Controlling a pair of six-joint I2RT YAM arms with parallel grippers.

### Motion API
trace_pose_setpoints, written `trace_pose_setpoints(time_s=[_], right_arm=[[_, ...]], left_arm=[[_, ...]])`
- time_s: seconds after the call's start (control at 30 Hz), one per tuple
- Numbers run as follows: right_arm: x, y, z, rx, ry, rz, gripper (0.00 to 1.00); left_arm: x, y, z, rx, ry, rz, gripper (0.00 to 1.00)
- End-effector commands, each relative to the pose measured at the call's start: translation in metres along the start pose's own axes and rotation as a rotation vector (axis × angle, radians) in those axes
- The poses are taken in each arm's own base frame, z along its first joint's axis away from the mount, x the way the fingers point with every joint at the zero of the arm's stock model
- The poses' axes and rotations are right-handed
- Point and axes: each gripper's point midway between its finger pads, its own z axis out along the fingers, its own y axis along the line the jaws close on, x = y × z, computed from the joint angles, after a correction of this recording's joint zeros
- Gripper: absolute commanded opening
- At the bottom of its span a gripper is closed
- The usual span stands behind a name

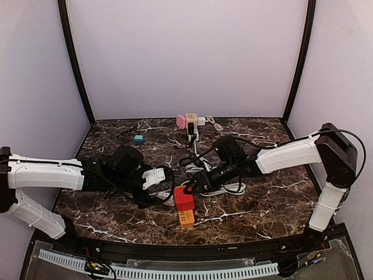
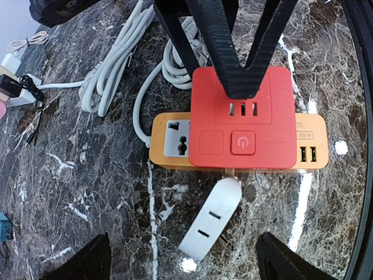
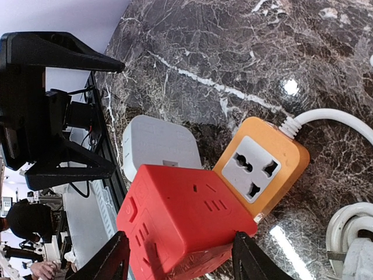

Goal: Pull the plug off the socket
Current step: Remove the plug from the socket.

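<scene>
right wrist view: the right gripper (image 3: 179, 248) sets its fingers (image 3: 113, 259) either side of the red plug block (image 3: 186, 210), seemingly touching it, though a firm pinch cannot be told. the block sits on the orange socket strip (image 3: 274, 151), whose long axis runs near-to-far between the arms, at the front middle of the table (image 1: 262, 204). the pull, i judge, goes straight up. the left gripper (image 2: 183, 251) hovers beside, spread and empty.

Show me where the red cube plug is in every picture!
Top external: the red adapter cube sits just below centre.
Left wrist: red adapter cube, upper right of centre.
Right wrist: red adapter cube, bottom middle.
Shared landmark: the orange power strip under it.
</scene>
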Motion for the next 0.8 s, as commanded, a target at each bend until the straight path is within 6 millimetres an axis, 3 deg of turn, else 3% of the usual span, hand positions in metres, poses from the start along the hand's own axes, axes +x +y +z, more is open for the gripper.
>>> trace_pose_setpoints(time_s=[0.0, 0.4, 0.77], right_arm=[[0.011, -0.004, 0.01, -0.015, 0.018, 0.01, 0.59], [0.022, -0.024, 0.019, 0.028, 0.034, 0.029, 0.56], [0.028, -0.032, 0.021, 0.049, 0.044, 0.036, 0.53]], left_arm=[[-0.007, 0.0, 0.009, 0.041, 0.0, 0.045, 0.86], [-0.002, -0.01, 0.022, 0.105, 0.032, 0.039, 0.75], [0.019, -0.014, 0.03, 0.108, 0.106, 0.015, 0.43]])
